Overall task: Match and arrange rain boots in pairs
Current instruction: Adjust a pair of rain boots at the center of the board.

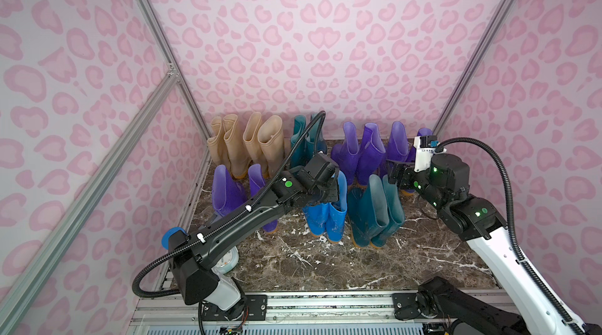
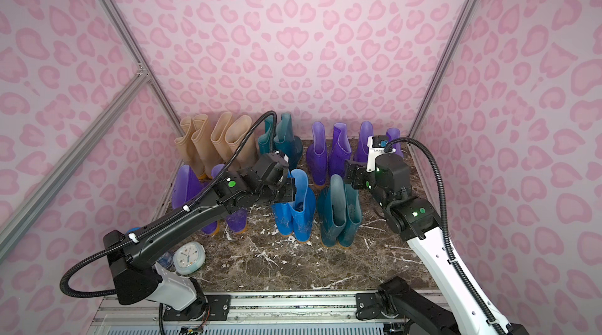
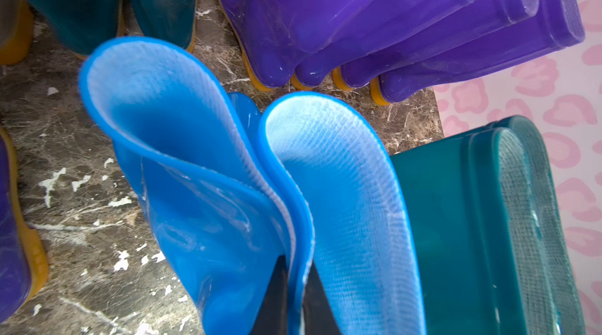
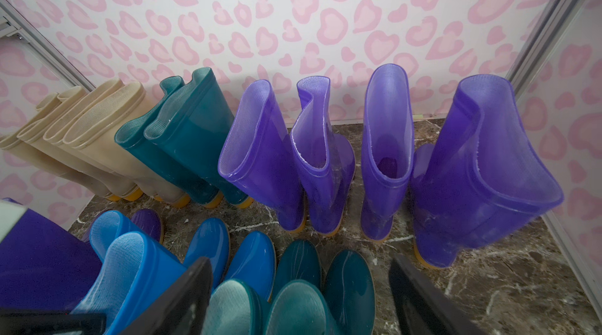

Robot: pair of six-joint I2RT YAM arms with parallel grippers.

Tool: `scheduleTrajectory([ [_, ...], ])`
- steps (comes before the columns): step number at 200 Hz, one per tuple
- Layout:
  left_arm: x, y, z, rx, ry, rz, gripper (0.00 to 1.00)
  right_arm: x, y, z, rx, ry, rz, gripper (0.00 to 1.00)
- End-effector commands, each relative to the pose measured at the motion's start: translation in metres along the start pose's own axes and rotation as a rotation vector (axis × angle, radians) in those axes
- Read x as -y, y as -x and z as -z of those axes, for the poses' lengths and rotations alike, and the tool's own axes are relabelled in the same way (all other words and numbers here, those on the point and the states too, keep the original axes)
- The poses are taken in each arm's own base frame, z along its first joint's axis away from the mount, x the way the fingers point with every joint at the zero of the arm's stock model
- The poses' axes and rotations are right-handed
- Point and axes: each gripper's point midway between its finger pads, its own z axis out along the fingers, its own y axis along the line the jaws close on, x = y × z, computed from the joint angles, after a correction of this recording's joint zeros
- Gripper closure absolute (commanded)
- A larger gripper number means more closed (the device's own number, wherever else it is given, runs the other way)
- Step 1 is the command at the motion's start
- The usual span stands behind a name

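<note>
Rain boots [image 1: 371, 154] stand in colour pairs; the left claw [image 3: 298, 268] pinches the blue pair's [image 1: 325, 219] cuffs together, while the right claw [image 1: 395, 173] gapes empty over the front teal pair.

Your left arm [image 1: 241, 222] is black along its length, with a pale grey shell near the base; your right arm [image 1: 492, 252] shows a white shell below black joints. Each carries a ribbed black hose [image 1: 505, 183], fastened by white clips [image 1: 199, 238]. You'll see round green stickers [image 1: 287, 183], small green lights [image 1: 434, 169], and a white camera bracket [image 1: 422, 154] on the right wrist. Black screwed plates [image 1: 257, 307] anchor both.
</note>
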Motion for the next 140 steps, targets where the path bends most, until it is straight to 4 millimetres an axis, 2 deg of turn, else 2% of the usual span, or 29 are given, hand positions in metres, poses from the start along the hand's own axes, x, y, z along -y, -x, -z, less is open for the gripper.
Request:
scheduleTrajectory([
  [1,0.014,0.008,0.008,0.035,-0.073,-0.015,0.59,0.0,0.005,0.001,0.024,0.003,0.006,0.13],
  [25,0.013,0.016,0.036,0.077,-0.082,-0.069,0.35,0.001,0.008,0.002,0.03,0.003,0.009,0.13],
  [36,0.011,0.02,0.053,0.091,-0.075,-0.107,0.14,0.0,0.01,0.002,0.036,0.005,0.011,0.13],
  [49,0.006,0.026,0.072,0.113,-0.039,-0.147,0.01,-0.002,0.013,0.002,0.044,0.015,0.011,0.13],
  [69,-0.03,0.037,0.1,0.165,0.13,-0.193,0.0,-0.007,0.014,0.0,0.045,0.038,0.01,0.12],
  [87,-0.083,0.044,0.121,0.164,0.288,-0.144,0.0,-0.011,0.014,-0.003,0.044,0.057,0.005,0.12],
  [96,-0.116,0.048,0.131,0.167,0.367,-0.092,0.0,-0.014,0.015,-0.003,0.047,0.072,0.002,0.13],
  [115,-0.174,0.047,0.146,0.176,0.481,0.002,0.0,-0.019,0.014,-0.007,0.041,0.096,0.0,0.12],
  [129,-0.199,0.044,0.154,0.173,0.491,0.043,0.0,-0.019,0.012,-0.011,0.034,0.097,0.002,0.12],
  [140,-0.208,0.043,0.154,0.166,0.468,0.052,0.0,-0.019,0.01,-0.012,0.03,0.098,0.004,0.12],
])
